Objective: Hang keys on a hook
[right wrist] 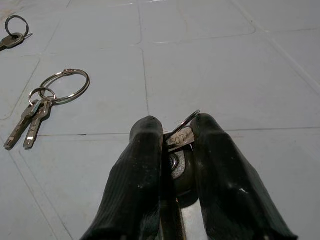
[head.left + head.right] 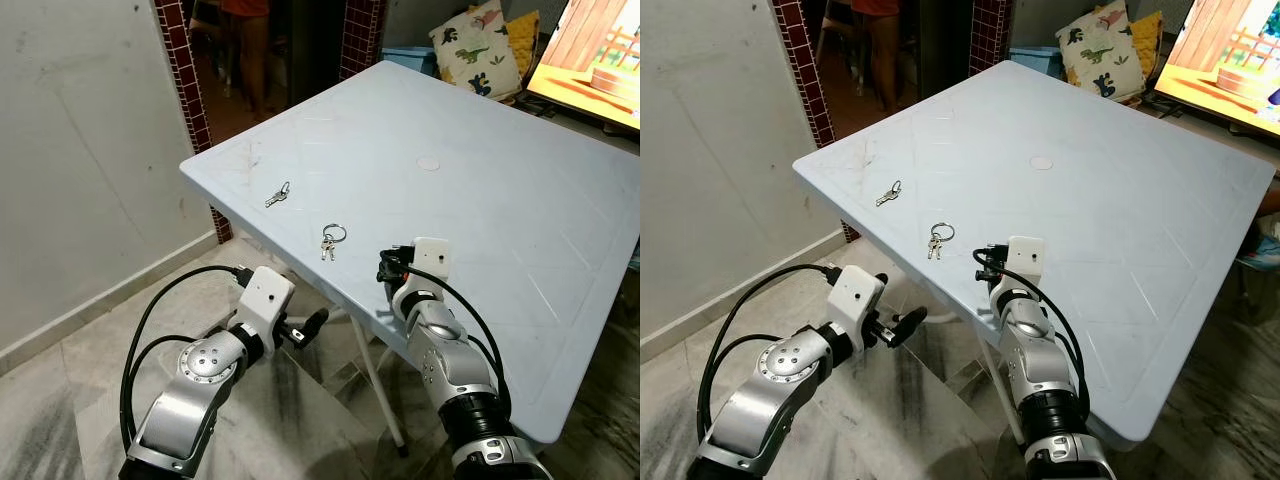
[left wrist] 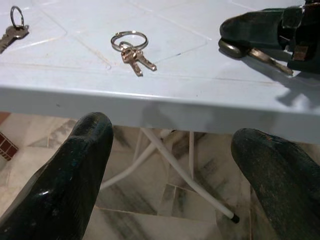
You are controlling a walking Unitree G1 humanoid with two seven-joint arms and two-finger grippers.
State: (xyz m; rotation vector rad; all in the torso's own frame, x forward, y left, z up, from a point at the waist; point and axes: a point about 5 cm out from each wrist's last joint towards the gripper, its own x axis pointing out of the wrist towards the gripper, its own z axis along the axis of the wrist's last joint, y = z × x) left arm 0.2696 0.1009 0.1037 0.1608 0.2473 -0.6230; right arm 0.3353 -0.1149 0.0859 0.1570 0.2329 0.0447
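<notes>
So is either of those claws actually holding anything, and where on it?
Yes. The right gripper pinches a key by its head, low over the table. The left gripper is open, just off the table edge.

table point(image 2: 520, 200): single key point(image 2: 277, 195) far left | ringed keys point(image 2: 331, 241) near edge, right of it | right gripper point(image 1: 172, 137) with key point(image 1: 181, 137) right again

Table point(image 2: 520, 210): smooth matt plastic, scuffed. Keys point(image 1: 35, 107) at its 7 o'clock edge: shiny metal. Right gripper point(image 1: 175, 145) fingers: ribbed black rubber (semi-gloss). Floor point(image 2: 90, 360): polished marble.
</notes>
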